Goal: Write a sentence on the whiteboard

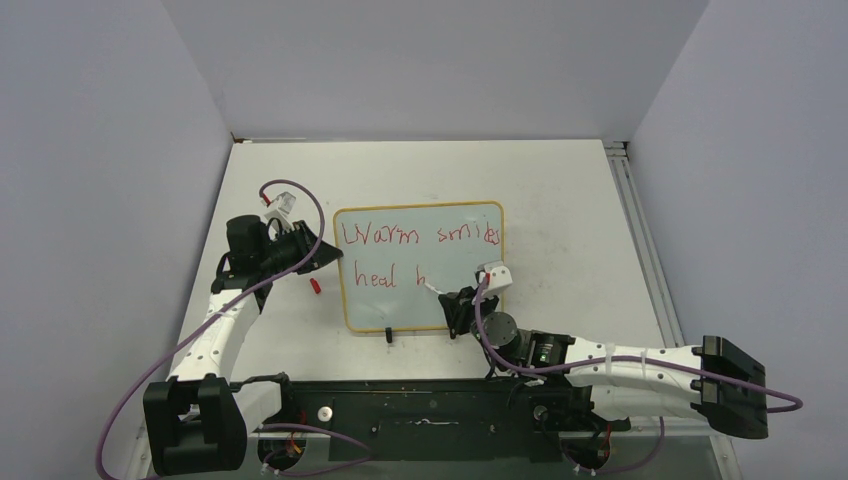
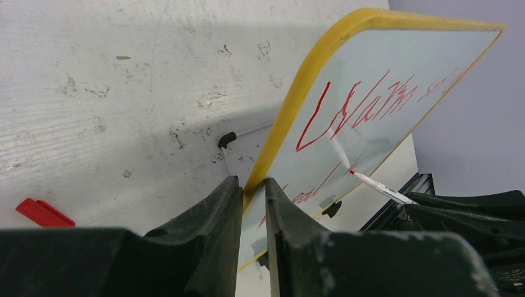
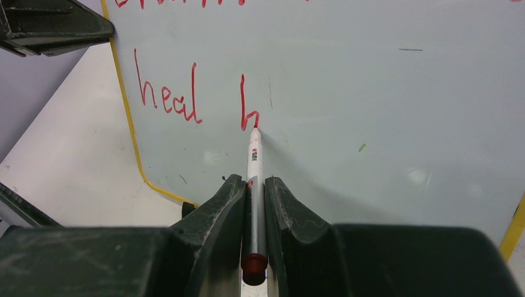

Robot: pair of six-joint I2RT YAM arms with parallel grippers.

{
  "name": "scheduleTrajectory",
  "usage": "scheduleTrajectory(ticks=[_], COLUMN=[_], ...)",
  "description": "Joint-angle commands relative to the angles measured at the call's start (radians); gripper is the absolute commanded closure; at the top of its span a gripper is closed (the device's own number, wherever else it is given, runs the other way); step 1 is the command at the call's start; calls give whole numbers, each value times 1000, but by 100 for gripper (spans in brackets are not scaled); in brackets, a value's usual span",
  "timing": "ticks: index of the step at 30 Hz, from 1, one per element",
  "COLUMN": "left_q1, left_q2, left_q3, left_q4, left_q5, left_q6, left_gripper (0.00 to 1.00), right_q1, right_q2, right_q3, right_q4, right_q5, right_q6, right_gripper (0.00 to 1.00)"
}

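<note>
**Whiteboard clamped at left edge, red marker tip on the second line**

The whiteboard (image 1: 400, 305) sits mid-worktop (image 1: 570, 220), between the two arms, with its yellow-orange frame facing all round and one black foot (image 1: 388, 335) visible at its near edge. In the left wrist view the board stands raised at an angle off the surface.

The left pincer (image 2: 252, 182) is closed on the board's left edge, one finger on either side of the yellow frame.

The right pincer (image 3: 252, 179) is closed on a white-barrelled marker (image 3: 254, 154), held lengthwise between the fingers with its red end towards the camera. The marker's tip touches the board at the bottom of the last stroke written.

The sentence (image 1: 415, 237) is in thin red letters. The upper line reads "Warm smiles" and runs to the right frame. The lower line reads "heal h" and stops there.

A red cap (image 1: 315, 286) lies on the worktop just left of the board, near the left pincer and apart from both.
</note>
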Motion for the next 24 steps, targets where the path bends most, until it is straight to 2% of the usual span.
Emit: scheduleTrajectory(ticks=[1,24], left_q1=[-8,-8], left_q2=[-15,-15], left_q3=[49,49], left_q4=[5,4], left_q5=[4,2], left_q6=[22,23], left_gripper=[81,81], right_q1=[9,16], right_q2=[7,-51], right_q3=[-20,25], right_q4=[-16,-2], right_q5=[27,29], right_q6=[22,-51], right_gripper=[95,95])
